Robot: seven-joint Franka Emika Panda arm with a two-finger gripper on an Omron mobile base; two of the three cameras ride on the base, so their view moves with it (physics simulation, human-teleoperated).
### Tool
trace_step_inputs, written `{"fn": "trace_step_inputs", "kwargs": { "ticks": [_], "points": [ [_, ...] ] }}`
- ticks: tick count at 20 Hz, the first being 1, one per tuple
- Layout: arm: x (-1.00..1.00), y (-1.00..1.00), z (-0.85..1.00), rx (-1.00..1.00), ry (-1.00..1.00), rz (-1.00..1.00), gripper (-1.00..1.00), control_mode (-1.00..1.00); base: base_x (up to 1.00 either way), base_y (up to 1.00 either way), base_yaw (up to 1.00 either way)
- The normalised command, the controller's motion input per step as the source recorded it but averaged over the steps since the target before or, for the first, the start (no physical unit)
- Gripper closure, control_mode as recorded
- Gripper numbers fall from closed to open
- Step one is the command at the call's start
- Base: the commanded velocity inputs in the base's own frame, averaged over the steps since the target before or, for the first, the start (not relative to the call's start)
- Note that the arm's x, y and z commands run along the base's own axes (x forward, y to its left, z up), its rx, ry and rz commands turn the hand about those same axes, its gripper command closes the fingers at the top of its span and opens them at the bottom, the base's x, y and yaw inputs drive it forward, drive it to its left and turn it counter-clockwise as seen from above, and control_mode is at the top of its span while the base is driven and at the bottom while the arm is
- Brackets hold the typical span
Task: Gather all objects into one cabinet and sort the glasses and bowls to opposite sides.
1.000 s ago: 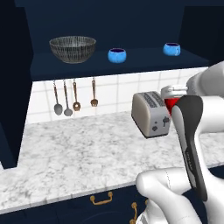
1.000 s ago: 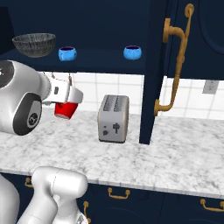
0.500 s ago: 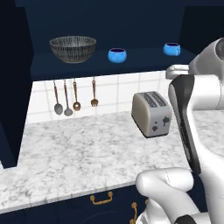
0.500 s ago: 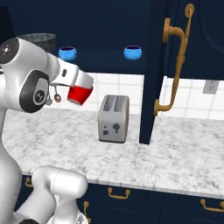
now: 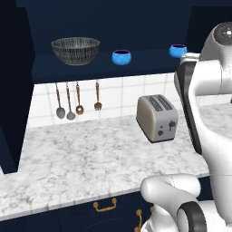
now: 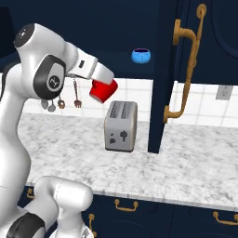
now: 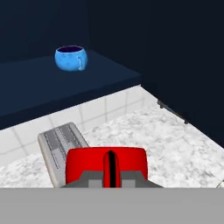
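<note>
My gripper [image 6: 105, 82] is shut on the red mug [image 6: 102, 90], held in the air above the toaster and just below the navy cabinet's shelf [image 5: 136, 67]. In the hand view the mug [image 7: 87, 162] lies close at the bottom, with a blue cup [image 7: 71, 58] standing ahead on the shelf [image 7: 39, 83]. The shelf carries the grey striped bowl [image 5: 75, 50] at its left, one blue cup [image 5: 121, 57] in the middle and another blue cup [image 5: 178, 50] at the right. The right base view has that right cup [image 6: 141, 56] beyond the mug.
A silver toaster [image 6: 121, 125] stands on the marble counter [image 5: 81, 163] under the mug. Utensils [image 5: 77, 99] hang on the tiled wall. An open navy cabinet door [image 6: 160, 79] with a gold handle [image 6: 185, 69] juts out right of the toaster.
The arm has lifted the red mug up and to the right, from beside the toaster to above it, near shelf height. Bowl and cups have not moved.
</note>
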Motion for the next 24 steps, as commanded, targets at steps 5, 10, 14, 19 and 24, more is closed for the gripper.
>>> {"fn": "trace_step_inputs", "kwargs": {
  "ticks": [5, 10, 14, 19, 24],
  "points": [
    [0.23, -0.36, 0.00, 0.00, 0.00, -0.07, 1.00, -1.00, 0.00, 0.00, 0.00],
    [0.34, -0.17, 0.04, 0.00, -0.01, -0.04, 1.00, -1.00, 0.00, 0.00, 0.00],
    [0.38, 0.00, 0.19, 0.00, -0.10, 0.00, 1.00, -1.00, 0.00, 0.00, 0.00],
    [0.07, 0.00, 0.09, -0.04, -0.27, 0.00, 1.00, -1.00, 0.00, 0.00, 0.00],
    [0.00, 0.02, 0.02, -0.15, -0.36, 0.00, 1.00, -1.00, 0.00, 0.00, 0.00]
  ]
}}
